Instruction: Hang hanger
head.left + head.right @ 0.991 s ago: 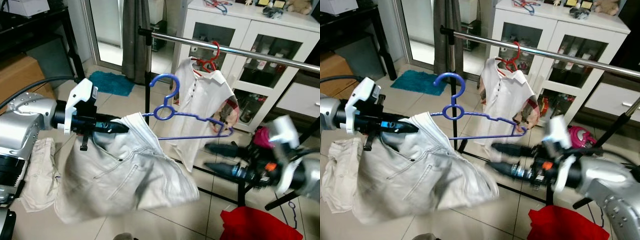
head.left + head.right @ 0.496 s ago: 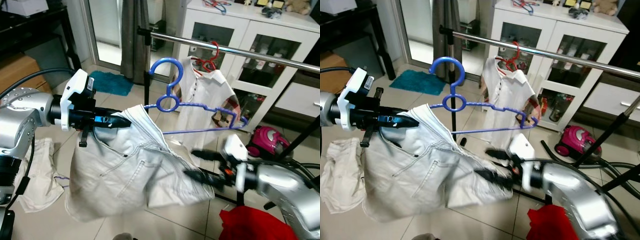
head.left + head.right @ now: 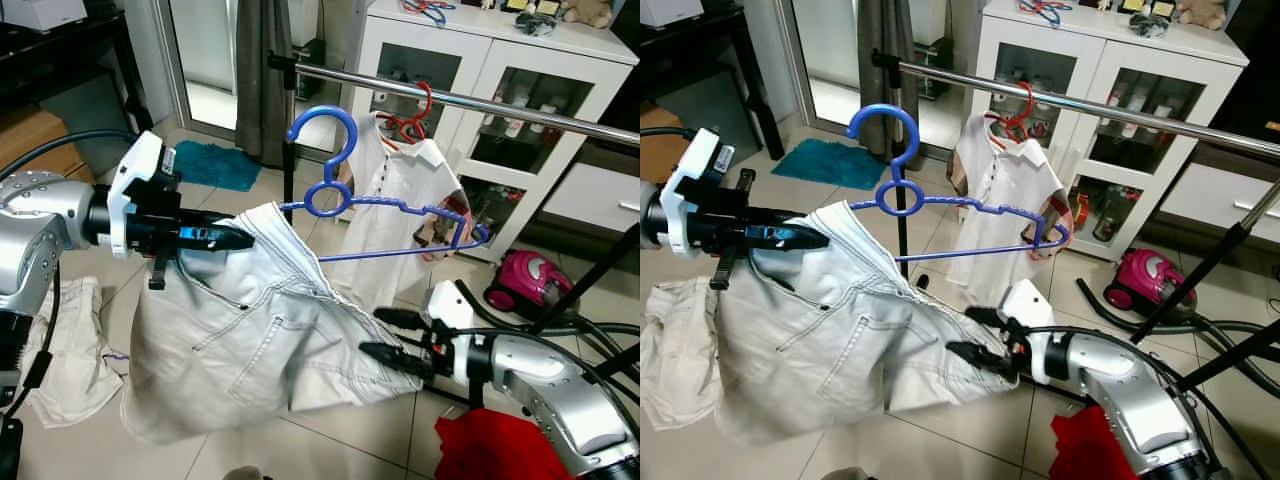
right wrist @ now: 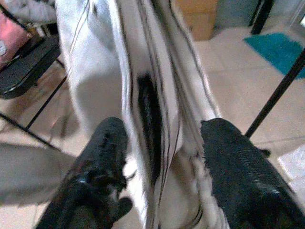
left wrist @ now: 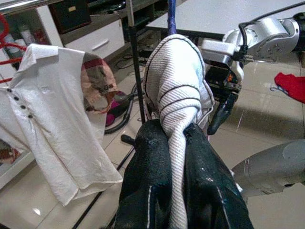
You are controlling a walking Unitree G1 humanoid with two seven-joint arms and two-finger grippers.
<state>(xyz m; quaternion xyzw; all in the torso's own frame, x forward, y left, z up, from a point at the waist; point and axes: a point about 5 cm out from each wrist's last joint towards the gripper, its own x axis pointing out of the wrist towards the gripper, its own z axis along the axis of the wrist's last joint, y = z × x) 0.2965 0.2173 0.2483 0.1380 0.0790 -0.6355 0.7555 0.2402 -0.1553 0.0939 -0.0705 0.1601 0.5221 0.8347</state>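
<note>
**Blue hanger held short of the rail**

My left gripper [image 5: 176, 143] is clamped on the waistband of the pale jeans [image 3: 260, 350], which drape from the blue hanger [image 3: 375, 205]. The hanger's hook sits just in front of the steel rail [image 3: 480, 100], not over it. My right gripper [image 3: 385, 335], fingers spread apart, straddles the jeans' lower edge. A white shirt [image 3: 400, 215] hangs on the rail behind.

A white polo shirt [image 3: 405, 215] hangs on a red hanger [image 3: 417, 113] from the clothes rail. Behind it stands a white cabinet [image 3: 540, 80] with glass doors. A teal mat [image 3: 215, 165] lies on the tiled floor [image 3: 250, 455] near a grey curtain [image 3: 262, 70]. A pink vacuum cleaner [image 3: 523, 281] sits by the rack's leg, a red cloth [image 3: 490, 450] lies nearby, and a crumpled beige garment [image 3: 75, 345] is on the floor.
</note>
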